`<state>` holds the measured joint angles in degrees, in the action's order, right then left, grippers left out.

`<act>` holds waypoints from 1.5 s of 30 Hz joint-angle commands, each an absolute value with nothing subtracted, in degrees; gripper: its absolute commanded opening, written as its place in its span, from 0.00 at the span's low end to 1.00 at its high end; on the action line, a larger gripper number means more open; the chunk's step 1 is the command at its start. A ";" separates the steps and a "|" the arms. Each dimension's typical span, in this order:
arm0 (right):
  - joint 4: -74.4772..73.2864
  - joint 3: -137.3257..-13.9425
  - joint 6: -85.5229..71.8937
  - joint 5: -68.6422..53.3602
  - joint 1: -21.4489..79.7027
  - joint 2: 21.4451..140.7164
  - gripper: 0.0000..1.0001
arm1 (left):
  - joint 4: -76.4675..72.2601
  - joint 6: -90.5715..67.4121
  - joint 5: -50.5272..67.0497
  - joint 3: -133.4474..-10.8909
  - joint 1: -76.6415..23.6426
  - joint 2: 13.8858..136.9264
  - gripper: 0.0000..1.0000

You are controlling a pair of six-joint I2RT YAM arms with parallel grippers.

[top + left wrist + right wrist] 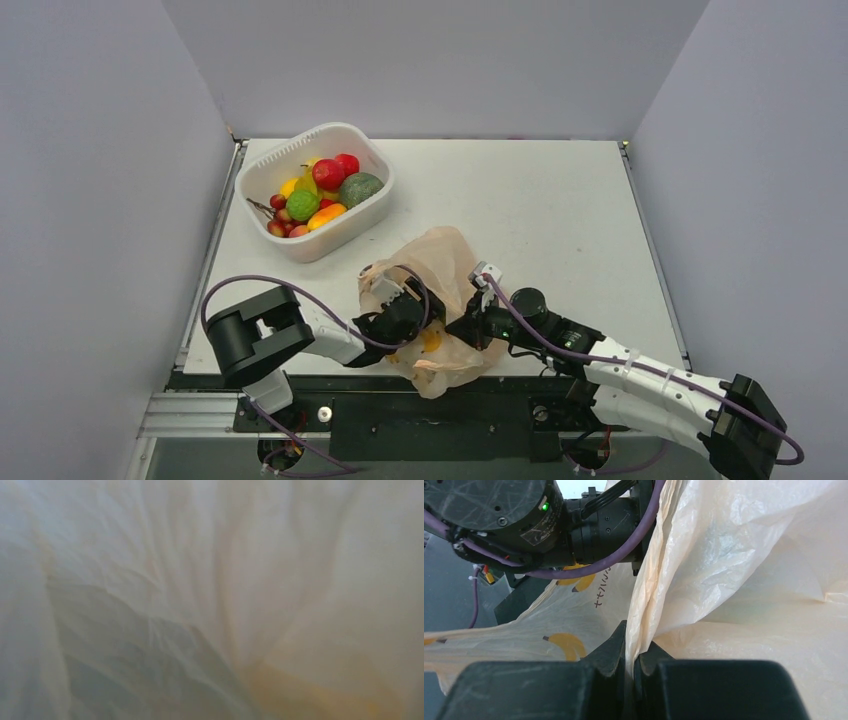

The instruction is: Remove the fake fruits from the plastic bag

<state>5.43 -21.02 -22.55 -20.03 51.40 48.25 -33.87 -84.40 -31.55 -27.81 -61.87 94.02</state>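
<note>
Currently right end effector (631,652) clamps near-far plastic bag (447,258); left end effector (397,320) state unclear.

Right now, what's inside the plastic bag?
Just crinkly film shows, even from the left claw pressed against the plastic bag. Anything inside is covered.

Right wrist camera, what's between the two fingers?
A gathered fold of the plastic bag, pinched tight between the right gripper's fingers. The right wrist view shows it.
</note>
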 commanded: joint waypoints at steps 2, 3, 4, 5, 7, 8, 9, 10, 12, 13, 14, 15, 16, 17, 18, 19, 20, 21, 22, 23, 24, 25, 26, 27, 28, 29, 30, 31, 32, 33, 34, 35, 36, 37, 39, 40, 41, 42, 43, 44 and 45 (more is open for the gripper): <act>7.04 -22.86 -21.12 -21.11 51.10 49.14 0.00 | -39.49 -79.73 -28.76 -28.83 -63.60 96.23 0.60; 7.32 -22.66 -21.10 -21.15 51.12 49.22 0.00 | -39.54 -78.69 -28.62 -29.53 -63.88 96.79 0.60; 7.39 -22.58 -21.10 -21.17 51.08 49.31 0.00 | -39.59 -77.70 -28.12 -29.93 -64.35 97.08 0.60; 7.45 -22.43 -21.03 -21.13 51.11 49.44 0.00 | -39.52 -77.35 -27.90 -30.66 -64.87 97.84 0.60; 7.76 -22.11 -21.03 -20.96 51.14 49.44 0.00 | -39.06 -76.32 -27.17 -32.10 -65.50 99.36 0.60; 7.88 -21.91 -21.15 -20.90 51.13 49.38 0.00 | -39.00 -75.48 -26.37 -32.57 -65.67 99.95 0.60; 8.14 -21.52 -21.53 -20.67 51.14 48.88 0.00 | -39.00 -75.01 -26.24 -33.43 -66.21 101.01 0.60; 8.16 -21.35 -21.66 -20.36 51.15 48.52 0.00 | -38.88 -74.32 -26.53 -33.81 -66.55 101.53 0.61; 7.37 -20.95 -21.95 -18.93 51.15 47.21 0.00 | -38.91 -73.25 -26.87 -34.64 -67.64 102.60 0.61; 5.89 -20.90 -22.09 -16.31 51.15 45.84 0.00 | -38.69 -72.75 -27.10 -35.49 -68.59 103.06 0.61; 4.96 -20.95 -22.68 -14.66 51.15 45.02 0.00 | -38.15 -71.51 -28.13 -36.07 -69.19 103.21 0.61; 3.31 -20.80 -23.21 -10.89 51.20 42.76 0.00 | -36.08 -70.69 -29.80 -37.54 -70.30 103.54 0.61; 2.58 -20.59 -24.46 -8.96 51.27 41.51 0.00 | -32.53 -69.29 -30.85 -38.63 -70.88 103.80 0.61; 0.97 -20.02 -25.59 -4.04 51.30 38.70 0.00 | -30.42 -68.44 -33.31 -41.06 -71.79 104.52 0.61; 0.57 -19.59 -28.08 -2.11 51.32 37.28 0.00 | -24.41 -67.76 -34.76 -42.28 -72.11 105.34 0.61; 0.28 -18.04 -29.55 1.91 51.37 34.24 0.00 | -21.17 -68.16 -37.54 -44.67 -72.32 105.63 0.61; -1.38 -16.31 -32.94 3.72 51.38 31.32 0.00 | -15.51 -68.39 -39.07 -45.91 -72.20 105.44 0.61; -2.23 -15.41 -34.93 7.57 51.44 30.03 0.00 | -13.60 -68.25 -41.54 -45.98 -71.84 104.97 0.61; -4.14 -13.54 -39.54 9.72 51.42 27.55 0.00 | -11.84 -66.95 -42.52 -45.14 -71.31 103.37 0.62; -4.53 -12.31 -41.61 12.45 51.31 26.43 0.00 | -11.72 -66.08 -43.59 -44.50 -71.03 102.26 0.63; -4.21 -9.58 -45.47 13.08 51.23 24.49 0.00 | -12.09 -63.67 -43.90 -43.23 -70.65 99.92 0.63; -3.38 -8.17 -47.17 13.27 51.17 23.58 0.00 | -12.24 -62.55 -44.20 -42.66 -70.57 98.74 0.63; -1.42 -5.43 -49.63 13.12 51.12 22.13 0.00 | -12.42 -60.33 -44.20 -41.89 -70.51 96.51 0.64; -0.97 -4.30 -50.96 13.41 50.99 21.48 0.00 | -12.36 -59.01 -43.72 -41.60 -70.50 95.50 0.64; 0.33 -2.37 -53.81 14.34 50.85 20.62 0.00 | -11.79 -58.81 -43.40 -41.12 -70.45 93.66 0.66; 1.26 -1.62 -55.53 14.46 50.37 20.42 0.00 | -11.52 -58.93 -42.25 -40.77 -70.34 92.93 0.67; 3.33 -0.67 -56.16 13.94 50.10 20.84 0.00 | -11.43 -59.09 -41.38 -40.03 -69.99 91.59 0.68; 3.82 -0.51 -56.38 13.61 49.40 21.40 0.00 | -11.65 -59.55 -39.04 -39.53 -69.67 91.01 0.68; 4.18 -0.61 -56.48 12.74 49.04 23.21 0.00 | -12.12 -59.97 -37.76 -38.60 -69.05 90.08 0.68; 4.38 -0.70 -56.83 12.39 48.52 24.31 0.00 | -12.65 -60.26 -35.19 -38.11 -68.72 89.60 0.68; 5.16 -0.53 -57.20 11.80 48.25 26.56 0.00 | -14.46 -60.23 -33.99 -36.71 -68.13 88.67 0.68; 6.31 -0.44 -58.16 11.26 47.64 27.78 0.00 | -15.49 -59.93 -32.03 -36.02 -67.99 88.19 0.68; 10.02 1.27 -58.39 9.43 47.24 30.46 0.00 | -18.15 -59.67 -31.31 -34.41 -67.84 87.15 0.68; 11.95 1.78 -58.56 8.36 46.22 32.19 0.00 | -19.40 -59.57 -30.09 -33.68 -67.76 86.73 0.68; 16.69 1.91 -58.03 5.47 45.02 38.09 0.00 | -22.58 -60.02 -27.95 -32.18 -67.05 85.75 0.68; 19.51 1.01 -57.63 3.35 44.61 42.81 0.00 | -23.33 -60.07 -25.97 -31.58 -66.33 85.55 0.68; 20.92 0.59 -57.08 2.29 44.00 45.05 0.00 | -24.99 -60.35 -25.16 -31.30 -66.04 85.54 0.68; 24.46 0.28 -56.84 -0.18 43.71 49.87 0.00 | -25.86 -60.41 -23.96 -30.72 -65.55 85.54 0.68; 26.25 -1.29 -56.46 -1.71 43.05 52.44 0.00 | -27.43 -60.41 -23.58 -30.48 -65.38 85.53 0.68; 30.18 -1.79 -56.36 -4.47 42.71 57.17 0.00 | -27.95 -60.35 -23.23 -30.05 -65.26 85.48 0.68; 34.86 -2.56 -56.08 -6.10 42.05 62.17 0.00 | -28.41 -60.13 -23.22 -29.88 -65.18 85.22 0.68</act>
<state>24.71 -1.72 -57.65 3.07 43.53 48.56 -20.99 -60.84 -27.05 -30.59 -66.02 87.22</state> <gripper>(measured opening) 0.002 0.678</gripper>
